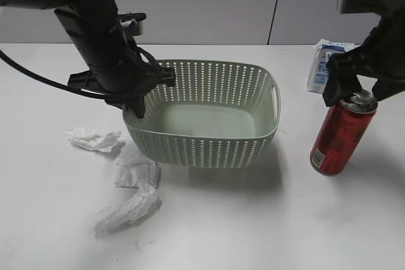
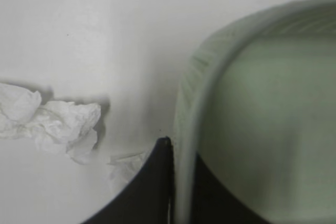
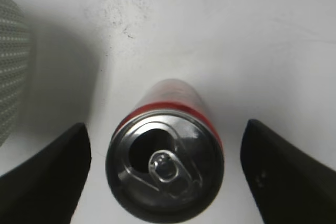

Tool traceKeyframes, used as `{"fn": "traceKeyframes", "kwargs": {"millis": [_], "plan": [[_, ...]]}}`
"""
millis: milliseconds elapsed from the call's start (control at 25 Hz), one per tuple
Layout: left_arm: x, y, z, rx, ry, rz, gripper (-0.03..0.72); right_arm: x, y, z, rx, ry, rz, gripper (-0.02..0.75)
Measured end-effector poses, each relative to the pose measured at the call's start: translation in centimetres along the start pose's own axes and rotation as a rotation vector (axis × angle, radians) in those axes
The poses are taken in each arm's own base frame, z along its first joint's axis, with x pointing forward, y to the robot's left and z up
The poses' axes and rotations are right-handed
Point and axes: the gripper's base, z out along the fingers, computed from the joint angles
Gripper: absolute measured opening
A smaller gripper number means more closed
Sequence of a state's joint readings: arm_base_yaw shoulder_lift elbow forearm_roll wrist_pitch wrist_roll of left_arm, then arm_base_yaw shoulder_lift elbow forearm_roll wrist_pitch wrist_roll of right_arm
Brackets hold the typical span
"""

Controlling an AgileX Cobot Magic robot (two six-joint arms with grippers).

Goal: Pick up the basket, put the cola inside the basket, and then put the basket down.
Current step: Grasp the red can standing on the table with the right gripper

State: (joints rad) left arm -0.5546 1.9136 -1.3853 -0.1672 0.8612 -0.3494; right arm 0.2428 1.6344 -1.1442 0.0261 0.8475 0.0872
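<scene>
The pale green basket (image 1: 209, 150) is in the middle of the table and empty. My left gripper (image 1: 142, 96) is shut on its left rim, one finger outside the wall and one inside, as the left wrist view shows (image 2: 184, 150) with the basket rim (image 2: 210, 77) between them. I cannot tell whether the basket is off the table. The red cola can (image 1: 335, 140) stands to the right of the basket, apart from it. My right gripper (image 1: 354, 93) is open just above the can's top, a finger on each side (image 3: 165, 129) of the cola (image 3: 165, 163), not touching it.
Three crumpled white tissues (image 1: 92, 138) (image 1: 136, 172) (image 1: 126, 210) lie left and front-left of the basket; one shows in the left wrist view (image 2: 52, 121). A blue-and-white drink carton (image 1: 323, 64) stands behind the can. The basket's edge shows in the right wrist view (image 3: 10, 66).
</scene>
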Motion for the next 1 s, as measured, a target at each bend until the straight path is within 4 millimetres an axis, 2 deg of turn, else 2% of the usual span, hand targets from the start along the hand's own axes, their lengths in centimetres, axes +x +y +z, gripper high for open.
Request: {"fn": "traceKeyframes", "kwargs": {"millis": [200,360,600,840,1000], "plan": [[0.0,0.0,0.0,0.001,-0.003,0.000,-0.003,0.0,0.0,1.9,0.006,0.055,0.001,0.672],[0.0,0.0,0.0,0.001,-0.004,0.000,-0.003,0.0,-0.1,2.5,0.008,0.074,0.003,0.646],[-0.1,0.0,0.0,0.002,-0.005,0.000,-0.003,0.3,-0.1,2.5,0.012,0.106,0.020,0.505],[-0.1,0.0,0.0,0.002,-0.005,0.000,-0.003,0.3,-0.1,2.3,0.014,0.133,0.022,0.505],[-0.1,0.0,0.0,0.002,-0.006,0.000,-0.003,-0.9,0.1,0.3,0.014,0.158,0.014,0.505]]}}
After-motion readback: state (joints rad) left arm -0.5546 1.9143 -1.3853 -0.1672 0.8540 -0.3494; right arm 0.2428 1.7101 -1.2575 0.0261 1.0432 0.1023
